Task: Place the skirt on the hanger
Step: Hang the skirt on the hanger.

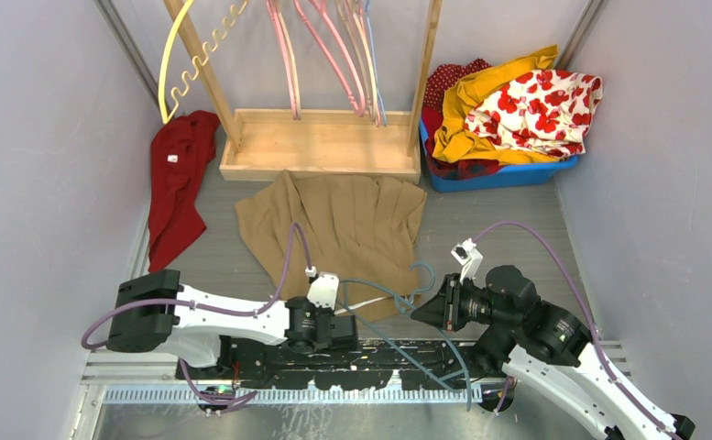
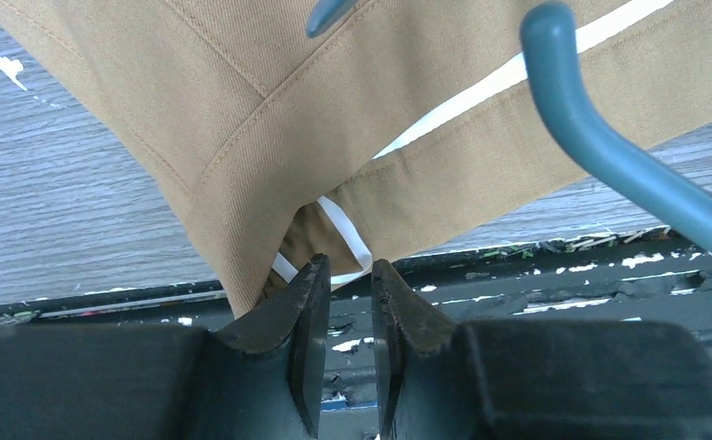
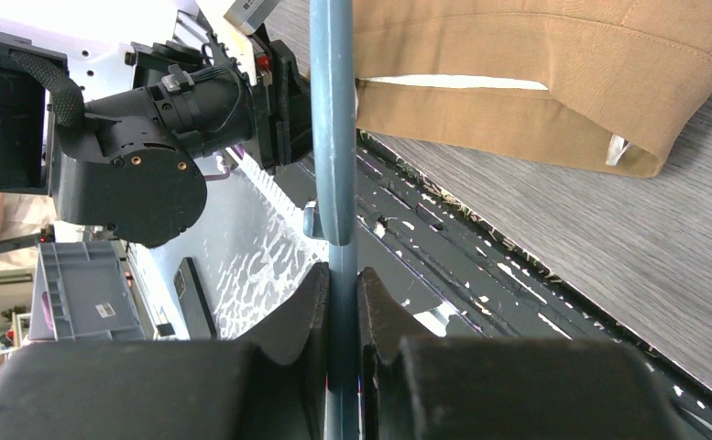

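Cloth of a deep red (image 1: 176,174) lies crumpled along the left edge of the table (image 1: 508,243), reaching up toward the far left corner. Just in front of it, at the near edge, I see my left arm stretched out to the right. The left gripper (image 2: 347,280) sits low at the near end of the skirt (image 1: 352,220). In my left wrist view its fingers stand a narrow gap apart, and I see nothing clamped between them. One fingertip (image 2: 304,293) sits right against the corner of the waistband. A white ribbon loop (image 2: 356,246) hangs just beyond the tips.

The skirt is tan and pleated. It lies spread flat in the middle of the table with its waistband toward the near edge. Its far end reaches the base of the wooden rack (image 1: 320,147) at the far edge, and pink hangers (image 1: 288,55) dangle from that rack.

The teal hanger (image 3: 332,119) is over the near right part of the skirt. In the left wrist view its bend curves across the waistband. My right gripper (image 3: 343,275) is clamped on the hanger's rod, with a finger pressed tight on either side. It holds the rod near the near edge, just right of the left gripper.

A blue bin (image 1: 517,176) in the far right corner holds a yellow garment (image 1: 476,105) and a white one printed with red flowers (image 1: 540,110).
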You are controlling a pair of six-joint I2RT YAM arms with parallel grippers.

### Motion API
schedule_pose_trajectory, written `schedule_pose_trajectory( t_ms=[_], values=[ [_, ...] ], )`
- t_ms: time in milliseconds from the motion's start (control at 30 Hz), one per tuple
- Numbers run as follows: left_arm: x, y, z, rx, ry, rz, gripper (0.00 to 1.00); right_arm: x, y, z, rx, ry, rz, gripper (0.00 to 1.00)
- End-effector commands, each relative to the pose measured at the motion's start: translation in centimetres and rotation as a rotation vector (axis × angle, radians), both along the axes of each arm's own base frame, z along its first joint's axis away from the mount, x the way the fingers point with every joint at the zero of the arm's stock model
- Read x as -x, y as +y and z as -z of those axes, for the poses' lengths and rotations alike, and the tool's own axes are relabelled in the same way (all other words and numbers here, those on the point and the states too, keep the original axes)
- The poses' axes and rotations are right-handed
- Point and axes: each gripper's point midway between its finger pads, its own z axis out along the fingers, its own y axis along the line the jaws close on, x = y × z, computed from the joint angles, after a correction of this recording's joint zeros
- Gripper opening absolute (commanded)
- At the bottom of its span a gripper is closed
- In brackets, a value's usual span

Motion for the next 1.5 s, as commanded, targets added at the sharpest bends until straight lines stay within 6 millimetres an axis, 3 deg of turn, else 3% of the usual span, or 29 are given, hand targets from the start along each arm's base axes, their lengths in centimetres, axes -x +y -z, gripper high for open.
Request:
schedule_pose_trajectory(
  t_ms=[0,567,767,1033,1267,1467],
  values=[
    [-0.7,0.8,-0.5,-0.013,-0.043,0.019,0.24,-0.1,0.3,-1.7,-0.057,-0.042,-0.004,0.01],
    [0.2,-1.0,0.9,0.02,0.045,0.127,0.25,-0.2,0.4,-1.7,-0.052,-0.041,-0.006,0.01],
    [0.1,0.1,1.9,0.0,0.062,0.097,0.25,-0.3,0.5,-1.9,-0.053,-0.043,-0.007,0.01],
    [-0.6,1.4,1.2,0.006,0.037,0.058,0.22,-0.4,0.6,-1.8,-0.049,-0.045,-0.01,0.01],
    [-0.9,2.0,1.1,0.026,0.035,0.04,0.05,-0.5,0.8,-1.7,-0.046,-0.041,-0.013,0.01],
    [-0.9,1.7,0.6,0.08,0.03,0.041,0.02,-0.6,0.9,-1.6,-0.046,-0.038,-0.013,0.01]
  ],
)
